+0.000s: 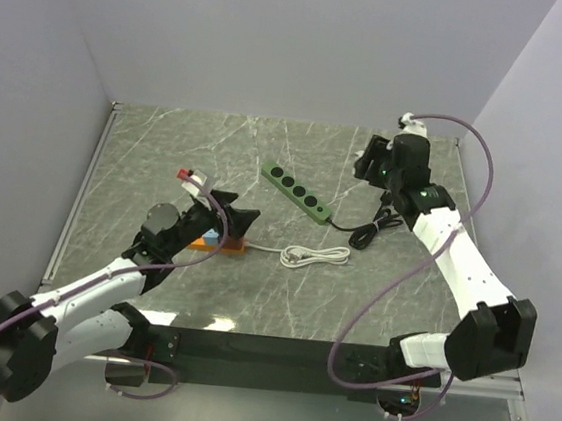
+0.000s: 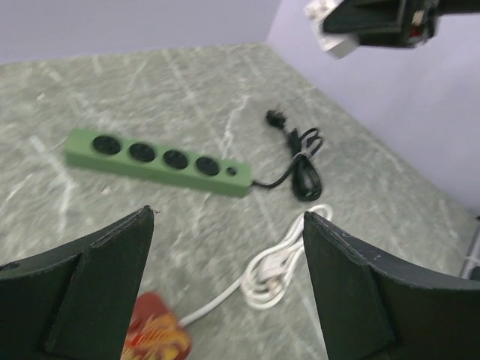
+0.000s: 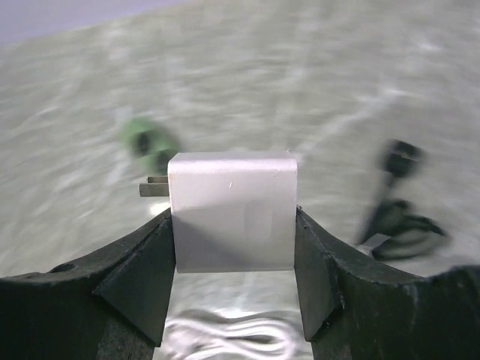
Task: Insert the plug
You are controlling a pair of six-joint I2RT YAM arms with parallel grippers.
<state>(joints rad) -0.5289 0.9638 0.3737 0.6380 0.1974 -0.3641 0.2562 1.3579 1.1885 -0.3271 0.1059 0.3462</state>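
My right gripper (image 3: 234, 217) is shut on a white plug block (image 3: 232, 210), whose two metal prongs point left. It hangs in the air at the back right (image 1: 371, 166), right of the green power strip (image 1: 297, 191). The strip has several round sockets (image 2: 157, 160) and appears blurred under the plug in the right wrist view (image 3: 148, 142). The left wrist view catches the held plug (image 2: 330, 36) at its top edge. My left gripper (image 1: 236, 209) stands open and empty (image 2: 229, 217) above the table, left of the strip.
A coiled white cable (image 1: 316, 257) lies in front of the strip and runs to an orange object (image 1: 219, 246) under the left gripper. The strip's black cord and plug (image 1: 373, 225) lie bundled to the right. Walls close the back and right sides.
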